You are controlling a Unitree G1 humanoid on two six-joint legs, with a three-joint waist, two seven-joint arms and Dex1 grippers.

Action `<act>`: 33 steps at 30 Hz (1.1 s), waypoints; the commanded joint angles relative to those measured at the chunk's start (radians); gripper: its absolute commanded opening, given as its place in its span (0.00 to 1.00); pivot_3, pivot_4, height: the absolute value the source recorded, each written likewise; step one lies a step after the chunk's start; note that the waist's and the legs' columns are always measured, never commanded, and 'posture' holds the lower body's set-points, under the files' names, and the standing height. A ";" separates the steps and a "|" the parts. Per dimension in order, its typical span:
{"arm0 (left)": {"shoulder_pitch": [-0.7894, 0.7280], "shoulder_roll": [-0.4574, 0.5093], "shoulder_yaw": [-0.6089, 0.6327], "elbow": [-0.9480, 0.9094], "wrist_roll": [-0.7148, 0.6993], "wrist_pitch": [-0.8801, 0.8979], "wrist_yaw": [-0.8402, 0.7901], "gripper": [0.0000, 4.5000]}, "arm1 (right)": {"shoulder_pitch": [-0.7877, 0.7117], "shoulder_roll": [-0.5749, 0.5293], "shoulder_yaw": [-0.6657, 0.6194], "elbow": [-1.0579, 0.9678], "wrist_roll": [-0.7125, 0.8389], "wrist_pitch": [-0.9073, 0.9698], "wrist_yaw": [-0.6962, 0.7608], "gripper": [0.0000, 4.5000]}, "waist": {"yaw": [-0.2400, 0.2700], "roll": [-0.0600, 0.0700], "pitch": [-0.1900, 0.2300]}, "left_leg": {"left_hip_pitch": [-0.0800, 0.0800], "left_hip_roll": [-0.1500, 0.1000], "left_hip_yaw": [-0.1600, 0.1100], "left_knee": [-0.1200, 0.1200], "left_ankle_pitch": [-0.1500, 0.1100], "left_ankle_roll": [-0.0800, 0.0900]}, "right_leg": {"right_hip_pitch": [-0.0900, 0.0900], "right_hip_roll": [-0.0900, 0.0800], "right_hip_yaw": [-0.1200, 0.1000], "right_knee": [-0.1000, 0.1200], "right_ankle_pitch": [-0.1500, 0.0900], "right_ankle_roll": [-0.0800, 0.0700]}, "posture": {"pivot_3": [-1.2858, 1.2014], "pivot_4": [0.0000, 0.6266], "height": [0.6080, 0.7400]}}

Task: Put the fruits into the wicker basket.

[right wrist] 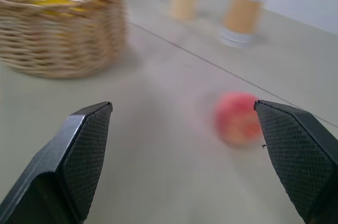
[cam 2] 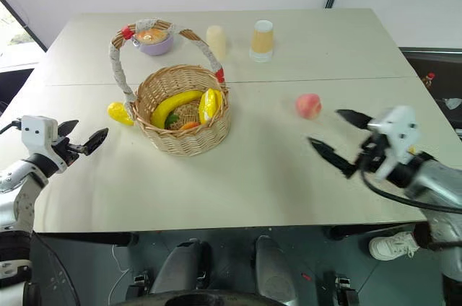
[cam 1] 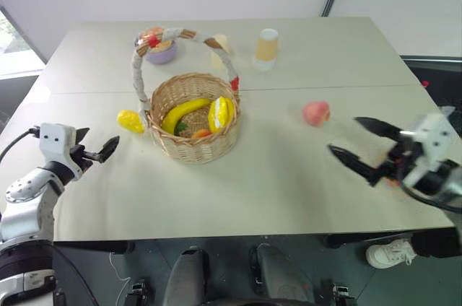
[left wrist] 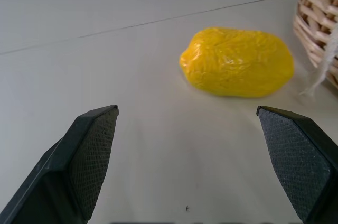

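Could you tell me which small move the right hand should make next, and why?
Probably ease the right hand forward to the peach, which lies on the table ahead of its open fingers, apart from the wicker basket.

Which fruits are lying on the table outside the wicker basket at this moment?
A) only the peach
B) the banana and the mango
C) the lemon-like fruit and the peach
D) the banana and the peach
C: the yellow lemon-like fruit lies on the table just left of the wicker basket, and the peach lies off to its right.
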 commanded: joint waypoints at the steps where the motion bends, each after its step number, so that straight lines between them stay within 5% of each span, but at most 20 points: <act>1: -0.014 0.047 -0.021 -0.077 0.037 -0.036 -0.021 1.00 | -0.090 0.003 0.119 -0.073 -0.004 0.023 -0.009 1.00 | 0.001 0.000 0.000 | 0.000 0.000 0.000 0.000 0.000 0.000 | 0.000 0.000 0.000 0.000 0.000 0.000 | 0.52 0.24 1.00; 8: -0.070 0.149 -0.102 -0.061 0.117 -0.035 -0.084 1.00 | -0.221 0.038 0.322 -0.105 -0.067 0.021 0.000 1.00 | 0.002 0.000 0.000 | -0.001 -0.001 -0.001 0.000 0.000 0.000 | 0.000 0.000 -0.001 0.000 0.000 0.000 | 0.52 0.24 1.00; 15: -0.252 0.287 -0.310 0.173 0.316 -0.272 -0.248 1.00 | -0.240 0.058 0.408 -0.058 -0.143 -0.054 0.048 1.00 | 0.001 -0.001 0.000 | -0.001 -0.002 0.001 0.000 0.000 0.000 | -0.001 0.002 -0.002 0.000 0.000 0.000 | 0.52 0.24 1.00; 26: -0.711 0.217 -0.580 0.745 0.591 -0.621 -0.303 1.00 | -0.265 0.083 0.421 -0.101 -0.173 -0.057 0.045 1.00 | 0.001 -0.001 0.001 | -0.003 -0.007 0.001 0.001 0.000 0.000 | -0.002 0.001 -0.003 0.001 0.000 0.000 | 0.52 0.24 1.00; 33: -0.832 0.181 -0.670 0.919 0.704 -0.692 -0.281 1.00 | -0.363 0.098 0.433 -0.164 -0.157 0.004 0.020 1.00 | -0.002 -0.002 0.001 | -0.003 -0.007 0.001 0.001 0.000 0.000 | -0.002 0.001 -0.003 0.001 0.000 0.001 | 0.52 0.24 1.00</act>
